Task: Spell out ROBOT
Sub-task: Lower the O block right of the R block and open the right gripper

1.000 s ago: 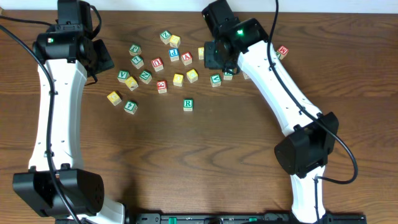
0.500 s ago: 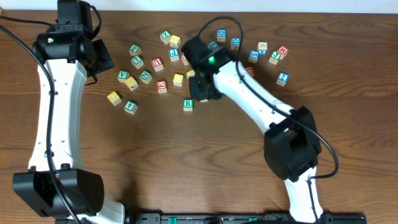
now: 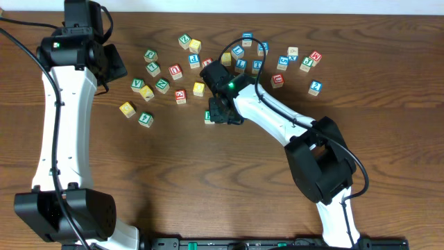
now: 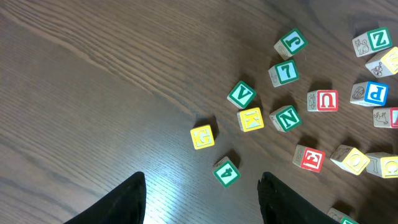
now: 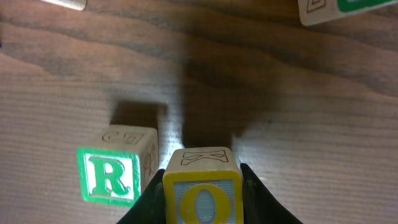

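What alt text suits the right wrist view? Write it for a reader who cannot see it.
The right gripper grips a yellow-framed O cube, low in the frame, close beside a green-framed R cube on the wooden table. Cut-off edges of two other cubes show along the top.

The left arm and right arm are built from smooth white link shells joined by bulky black joint housings. A small green light is set into each upper housing. Thin black cables are run alongside the links.
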{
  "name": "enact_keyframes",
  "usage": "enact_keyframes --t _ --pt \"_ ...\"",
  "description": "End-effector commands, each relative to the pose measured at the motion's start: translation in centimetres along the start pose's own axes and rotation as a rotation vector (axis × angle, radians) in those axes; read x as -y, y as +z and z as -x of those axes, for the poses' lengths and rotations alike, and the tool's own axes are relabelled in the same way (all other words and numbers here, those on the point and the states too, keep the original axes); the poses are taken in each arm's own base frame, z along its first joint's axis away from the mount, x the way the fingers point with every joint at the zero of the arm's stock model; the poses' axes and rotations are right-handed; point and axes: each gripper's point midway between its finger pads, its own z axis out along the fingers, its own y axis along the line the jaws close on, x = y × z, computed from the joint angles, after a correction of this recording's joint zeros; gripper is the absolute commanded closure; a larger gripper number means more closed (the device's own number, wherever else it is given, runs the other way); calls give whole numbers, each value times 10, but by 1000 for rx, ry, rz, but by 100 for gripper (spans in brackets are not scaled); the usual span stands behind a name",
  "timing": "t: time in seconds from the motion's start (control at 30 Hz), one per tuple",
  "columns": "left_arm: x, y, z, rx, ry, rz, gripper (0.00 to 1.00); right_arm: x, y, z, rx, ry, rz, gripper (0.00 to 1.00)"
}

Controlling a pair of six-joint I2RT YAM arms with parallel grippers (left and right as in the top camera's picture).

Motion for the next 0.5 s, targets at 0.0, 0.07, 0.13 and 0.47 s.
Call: enact_keyframes --t 0.0,0.07,0.13,0.47 --pt "-2 2 2 -1 1 14 43 3 7 1 21 18 -33 84" --pt "-2 3 2 -1 1 14 43 2 7 4 38 19 -31 83" --pt "-2 3 2 -1 1 14 43 2 7 6 44 20 -26 83" --pt "-2 3 1 -1 1 15 43 0 14 -3 23 18 -36 80"
